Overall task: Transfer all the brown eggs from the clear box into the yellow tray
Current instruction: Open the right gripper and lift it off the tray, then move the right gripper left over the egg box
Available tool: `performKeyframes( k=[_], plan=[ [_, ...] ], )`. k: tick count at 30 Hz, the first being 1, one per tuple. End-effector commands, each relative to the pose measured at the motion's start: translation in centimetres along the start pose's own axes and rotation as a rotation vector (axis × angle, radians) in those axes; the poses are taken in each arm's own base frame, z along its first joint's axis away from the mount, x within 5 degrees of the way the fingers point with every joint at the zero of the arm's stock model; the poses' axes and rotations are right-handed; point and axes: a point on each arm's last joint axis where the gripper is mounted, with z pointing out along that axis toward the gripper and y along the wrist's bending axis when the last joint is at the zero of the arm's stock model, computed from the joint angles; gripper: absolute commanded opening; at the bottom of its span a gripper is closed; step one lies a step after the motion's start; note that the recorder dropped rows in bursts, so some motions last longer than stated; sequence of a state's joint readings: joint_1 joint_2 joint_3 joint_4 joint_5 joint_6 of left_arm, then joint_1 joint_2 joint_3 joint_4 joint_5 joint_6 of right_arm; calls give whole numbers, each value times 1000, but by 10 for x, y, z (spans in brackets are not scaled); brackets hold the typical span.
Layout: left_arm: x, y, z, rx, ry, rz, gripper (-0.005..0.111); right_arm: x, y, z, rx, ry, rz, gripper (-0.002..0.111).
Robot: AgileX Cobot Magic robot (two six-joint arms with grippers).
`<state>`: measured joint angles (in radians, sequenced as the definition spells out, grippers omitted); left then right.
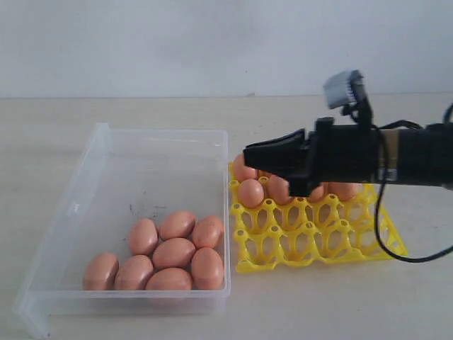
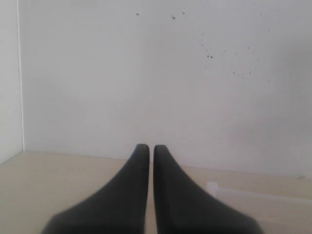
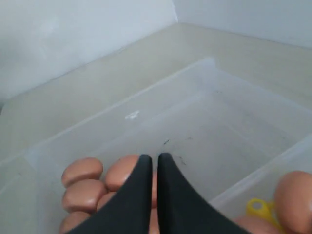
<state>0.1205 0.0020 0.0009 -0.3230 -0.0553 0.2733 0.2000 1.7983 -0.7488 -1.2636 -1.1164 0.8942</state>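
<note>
The brown eggs, smooth matte orange-brown ovals, are split between two places. Eight of them (image 1: 174,253) lie packed together against the near wall of the clear, shallow, rectangular plastic box (image 1: 163,170), toward its near right corner and touching one another. Others (image 1: 250,193) sit in the far rows of the bright yellow plastic lattice tray (image 1: 311,241); how many I cannot tell, since the arm hides part of them. The near cups are bare. The tray stands just beside the box's right wall on the pale tabletop (image 1: 318,304).

The right gripper (image 1: 246,152) hangs above the tray's far left corner, pointing toward the box, its black jaws pressed together and holding nothing. The left gripper (image 2: 146,147) is also closed to a thin slit, empty, facing a white wall away from the work.

The task looks about half done. The risk lies in the tight cluster: closed jaws lowered onto it would strike a shell, and even opened fingers find little gap, so neighbours may be shoved or rolled. A smooth egg could slip, or clip the box's right wall.
</note>
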Motion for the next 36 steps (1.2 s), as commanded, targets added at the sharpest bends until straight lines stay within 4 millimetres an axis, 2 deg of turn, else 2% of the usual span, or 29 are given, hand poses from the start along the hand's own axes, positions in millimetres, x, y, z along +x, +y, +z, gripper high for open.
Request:
performKeyframes(
  k=[1,3,6,7,9,12,15,18,20,22,25,26,28,31,34,36],
  plan=[
    [0,0,0,3,0,9,4,-13,12,52,150,217,-136,0],
    [0,0,0,3,0,9,4,-21,15,72,314,326,-223,0],
    [0,0,0,3,0,9,4,-39,20,89,554,429,-339,0],
    [0,0,0,3,0,9,4,-44,24,93,587,441,-376,0],
    [0,0,0,3,0,9,4,-56,36,104,596,436,-444,0],
    [0,0,0,3,0,9,4,-67,52,118,551,374,-417,0],
    [0,0,0,3,0,9,4,-68,64,126,528,352,-384,0],
    [0,0,0,3,0,9,4,-64,70,127,559,410,-420,0],
    [0,0,0,3,0,9,4,-57,69,122,632,534,-499,0],
    [0,0,0,3,0,9,4,-52,61,106,760,742,-584,0],
    [0,0,0,3,0,9,4,-47,51,81,952,968,-572,0],
    [0,0,0,3,0,9,4,-45,51,76,956,1043,-582,0],
    [0,0,0,3,0,9,4,-33,60,78,782,1157,-556,0],
    [0,0,0,3,0,9,4,-25,81,95,442,1120,-481,0],
    [0,0,0,3,0,9,4,-42,91,114,363,921,-352,0],
    [0,0,0,3,0,9,4,-63,88,129,386,900,-250,0]
  ],
)
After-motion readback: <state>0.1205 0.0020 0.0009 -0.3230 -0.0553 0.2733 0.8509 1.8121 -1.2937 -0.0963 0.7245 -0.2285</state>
